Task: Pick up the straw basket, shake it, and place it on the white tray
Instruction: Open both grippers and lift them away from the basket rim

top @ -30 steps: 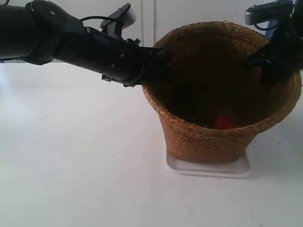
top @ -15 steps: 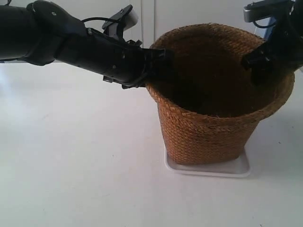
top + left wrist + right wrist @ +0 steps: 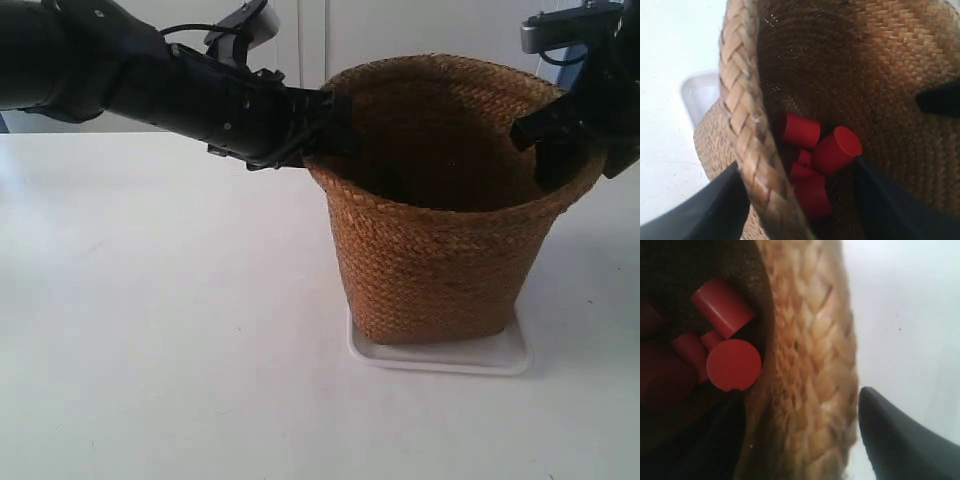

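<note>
Broadly, the white table is carrying the whole scene, and 2 black arms are reaching in over it, the arm at the exterior view's left and the arm at the exterior view's right, each meeting an opposite side of the basket's rim.

Between them the straw basket is standing upright with its base sitting on the white tray, whose rim is showing just beyond the base at the front and right corner.

Up close, the left gripper is straddling the braided rim: its outer finger is lying against the straw, while a gap is showing between the wall and the inner finger, so I cannot tell whether it is pinching. The right gripper is sitting part open around the rim, 1 finger inside and 1 outside, apparently loosening its hold.

Deep inside, several red cylinders are lying jumbled on the basket's floor.

Judging by this, the placing seems to be finishing: the basket is resting where the task wants it. Nothing here is proving that the shake is done. Letting go and drawing both arms clear are what is remaining.
</note>
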